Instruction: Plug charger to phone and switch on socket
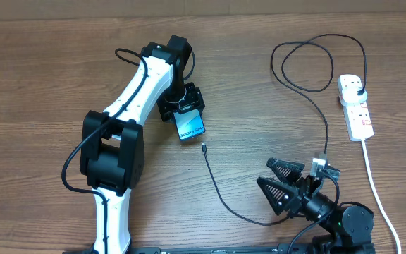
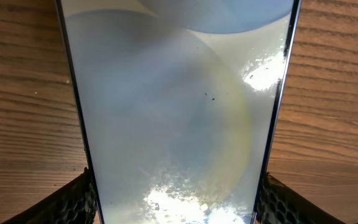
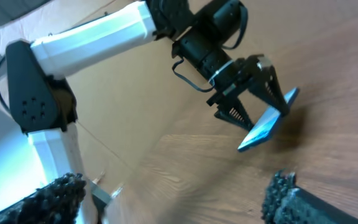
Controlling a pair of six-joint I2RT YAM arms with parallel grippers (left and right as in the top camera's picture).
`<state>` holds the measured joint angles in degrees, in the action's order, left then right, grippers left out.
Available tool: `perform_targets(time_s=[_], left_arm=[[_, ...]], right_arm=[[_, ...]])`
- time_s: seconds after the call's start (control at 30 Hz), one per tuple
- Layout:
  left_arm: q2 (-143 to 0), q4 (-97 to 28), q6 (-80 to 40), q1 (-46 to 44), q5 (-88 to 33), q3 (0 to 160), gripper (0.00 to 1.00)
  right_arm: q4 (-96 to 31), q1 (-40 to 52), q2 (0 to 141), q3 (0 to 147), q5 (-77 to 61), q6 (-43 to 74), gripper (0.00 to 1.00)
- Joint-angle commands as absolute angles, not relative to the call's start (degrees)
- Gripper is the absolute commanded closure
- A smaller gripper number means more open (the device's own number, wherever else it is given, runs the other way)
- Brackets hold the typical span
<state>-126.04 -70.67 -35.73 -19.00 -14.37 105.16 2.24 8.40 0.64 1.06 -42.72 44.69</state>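
My left gripper (image 1: 183,111) is shut on the phone (image 1: 191,127), a slim handset with a light-blue screen, tilted over the table's middle. In the left wrist view the phone (image 2: 179,112) fills the frame between both fingers (image 2: 73,200). The charger is a thin black cable (image 1: 220,190). Its metal-tipped connector (image 1: 204,147) lies on the wood just below the phone, apart from it, and its white plug (image 1: 359,92) sits in the socket (image 1: 357,113), a white power strip at the far right. My right gripper (image 1: 263,171) stands open and empty at the front right, and its view shows the phone (image 3: 267,123) ahead.
The socket's thick white cord (image 1: 376,190) runs down the right side to the front edge. The charger cable loops at the back (image 1: 309,63). My left arm (image 1: 129,106) lies diagonally across the left-centre. A blurred grey metal-tipped piece (image 3: 98,191) shows beside my right gripper's left finger.
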Motion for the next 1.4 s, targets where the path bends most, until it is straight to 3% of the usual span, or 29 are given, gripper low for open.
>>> perform_targets(time_s=[0.0,0.23,0.67,1.03,1.37], left_arm=[[-126.19,-70.48,-36.47,-18.79,-15.53,107.0,0.96],[-126.19,-69.25,-36.51,-18.79,-15.55,107.04,0.96],[-126.19,-68.75,-36.91,-18.79,-16.14,107.04,0.96],[-126.19,-68.79,-37.58,-18.76,-16.36,107.04,0.96],[-126.19,-67.92,-39.07,-18.76,-20.12,107.04,0.96]], right_arm=[[0.1,8.69,1.28,0.45,-41.45,46.22,0.09],[0.51,10.76,11.49,0.49,-34.5,44.64,0.09],[13.37,30.35,50.94,13.61,-10.68,41.47,0.08],[17.08,34.57,85.71,34.76,-10.33,42.02,0.14],[25.89,34.57,94.78,37.63,-11.18,46.74,0.18]])
